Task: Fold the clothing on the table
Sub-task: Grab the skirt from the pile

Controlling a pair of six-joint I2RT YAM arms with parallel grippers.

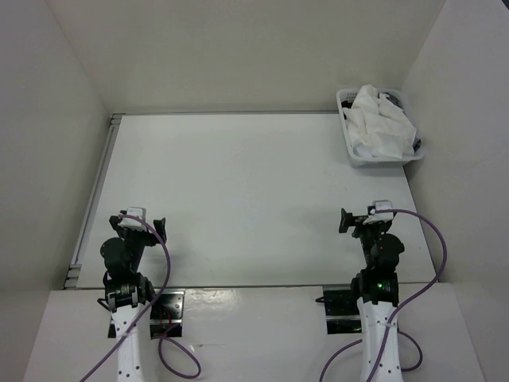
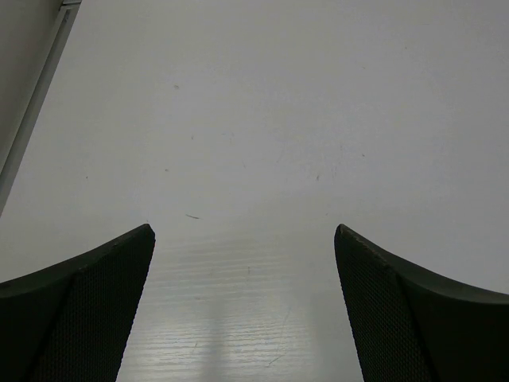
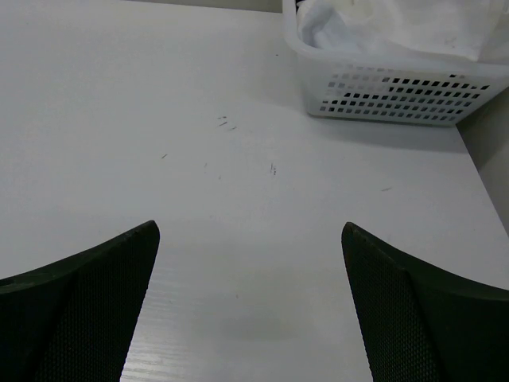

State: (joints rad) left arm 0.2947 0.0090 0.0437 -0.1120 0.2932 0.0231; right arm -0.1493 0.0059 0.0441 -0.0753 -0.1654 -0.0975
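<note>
Your 2 tools: left gripper (image 2: pixel 242 228) and right gripper (image 3: pixel 250 224) both released, empty, above the table (image 1: pixel 238 183). White cloth (image 1: pixel 382 123) heaped in basket (image 1: pixel 355 153), far-right corner.

Tabletop (image 1: pixel 238 183) was matt white, faintly scuffed; basket (image 3: pixel 398 91) slotted white plastic; finger pads (image 2: pixel 79 318) dark, finely textured

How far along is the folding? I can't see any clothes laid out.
Nothing looks done. White cloth sits heaped in the basket at the far right corner; no garment lies on the table. Nothing is in hand: left gripper and right gripper stand open and empty near the arms' bases. Fetching, spreading and folding remain.
</note>
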